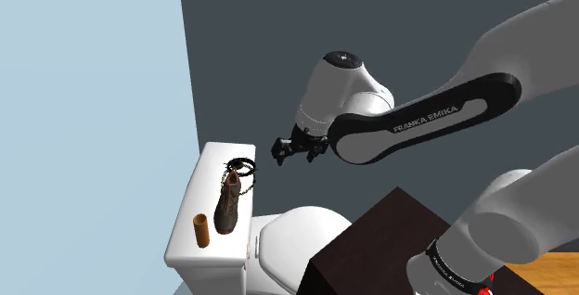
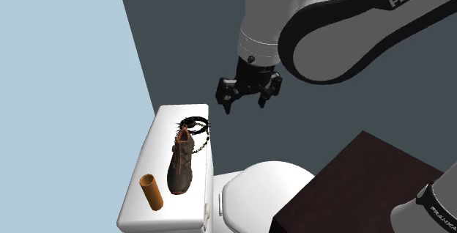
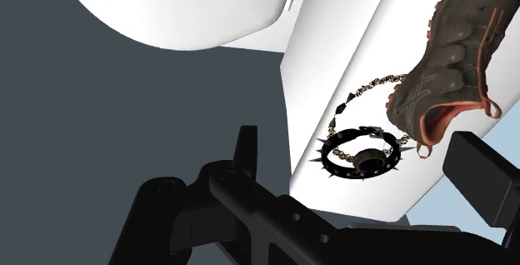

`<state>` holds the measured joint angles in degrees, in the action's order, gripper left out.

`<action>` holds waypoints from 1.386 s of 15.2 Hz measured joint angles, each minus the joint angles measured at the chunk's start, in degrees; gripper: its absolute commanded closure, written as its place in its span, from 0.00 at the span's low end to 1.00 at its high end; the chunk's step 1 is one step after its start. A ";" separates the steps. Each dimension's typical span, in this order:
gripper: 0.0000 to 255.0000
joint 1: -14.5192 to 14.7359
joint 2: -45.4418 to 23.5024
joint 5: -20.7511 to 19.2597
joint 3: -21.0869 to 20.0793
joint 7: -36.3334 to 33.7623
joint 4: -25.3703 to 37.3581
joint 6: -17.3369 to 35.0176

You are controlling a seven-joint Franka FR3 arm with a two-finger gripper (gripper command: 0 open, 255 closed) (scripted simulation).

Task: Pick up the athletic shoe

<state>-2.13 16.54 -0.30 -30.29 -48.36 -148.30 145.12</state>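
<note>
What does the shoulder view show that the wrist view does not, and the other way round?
The shoulder view adds the brown tube standing on the tank lid, the dark stand and the arm. The wrist view adds the spikes on the black ring and the reddish lining of the shoe. Both share the shoe, the ring, the tank lid, the toilet and the open gripper.
</note>
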 measured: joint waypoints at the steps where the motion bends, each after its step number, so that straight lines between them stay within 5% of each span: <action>1: 0.00 -1.06 -2.38 -1.92 -1.70 -2.94 0.90 1.45; 4: 0.00 -4.45 -9.77 -10.07 -6.12 -13.15 3.97 4.91; 6: 0.00 -6.11 -16.53 -19.12 -8.07 -22.31 7.64 6.09; 8: 0.00 -5.57 -22.61 -27.76 -7.51 -30.71 11.09 6.56; 11: 0.00 -1.01 -31.77 -39.40 -3.93 -42.64 17.28 6.25; 17: 0.00 7.71 -45.26 -48.98 2.35 -54.51 30.64 3.93; 21: 0.00 10.65 -49.82 -52.46 5.07 -58.55 33.86 4.79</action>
<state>8.52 -33.28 -52.76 -25.21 -106.91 -114.44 149.91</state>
